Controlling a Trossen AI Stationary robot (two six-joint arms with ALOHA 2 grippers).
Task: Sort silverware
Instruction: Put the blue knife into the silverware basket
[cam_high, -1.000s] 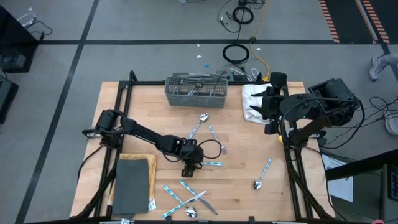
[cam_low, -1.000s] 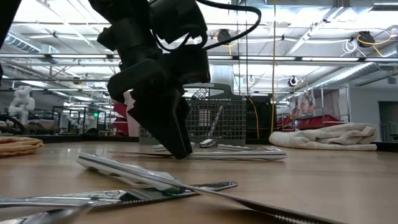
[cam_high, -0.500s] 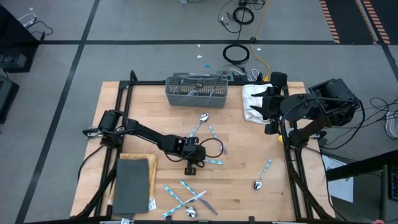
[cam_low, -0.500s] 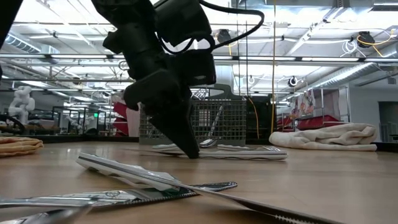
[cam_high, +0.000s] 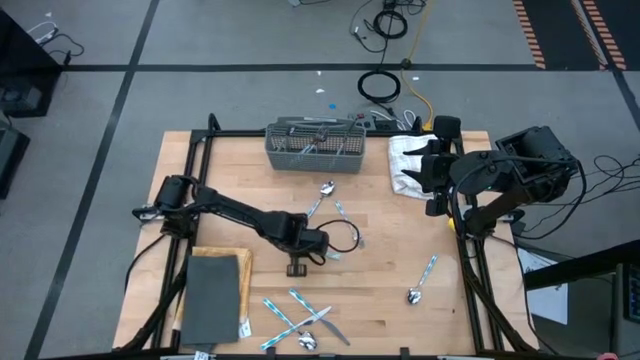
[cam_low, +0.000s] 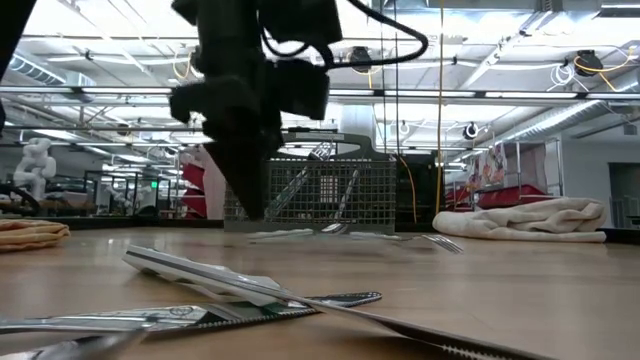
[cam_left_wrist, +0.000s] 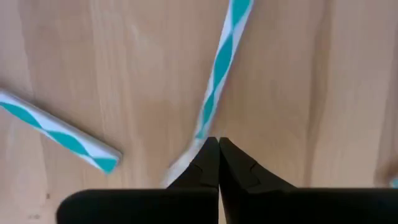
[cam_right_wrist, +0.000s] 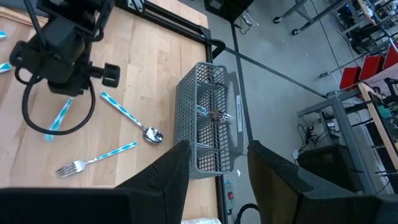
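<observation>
A: Left gripper (cam_left_wrist: 218, 163) status?
B: Fingers pressed together, tips raised above a blue-and-white handle (cam_left_wrist: 214, 74); holding nothing. It sits mid-table, nearer than the mesh basket (cam_high: 316, 146).
A: Other silverware?
B: Crossed pile (cam_high: 300, 322) at the near edge; fork (cam_right_wrist: 94, 158) and spoon (cam_right_wrist: 132, 119) just before the basket.
A: Right gripper (cam_right_wrist: 213, 163)?
B: Spread, empty, parked by the towel (cam_high: 408, 163) beside the basket.
</observation>
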